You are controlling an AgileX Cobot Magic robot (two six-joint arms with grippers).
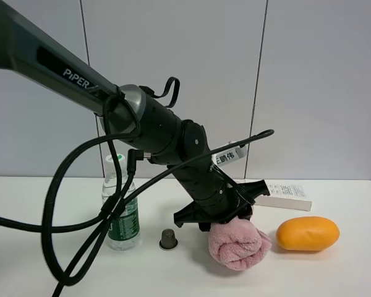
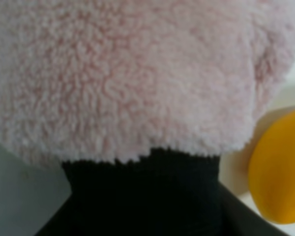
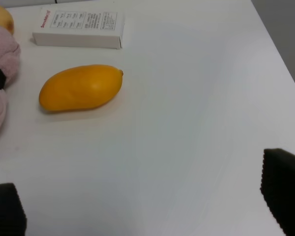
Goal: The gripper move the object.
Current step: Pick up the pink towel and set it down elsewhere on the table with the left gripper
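The left pincer (image 1: 230, 213) sits low on top of the pink rolled towel (image 1: 238, 244), its fingertips hidden in the fluff, but it is shut. The towel lies on the white worktop (image 1: 334, 272) between a small grey cap (image 1: 168, 239) and an orange fruit (image 1: 307, 233) — nearer the fruit. The right pincer (image 3: 143, 196) is released — fingers wide apart, holding nothing.
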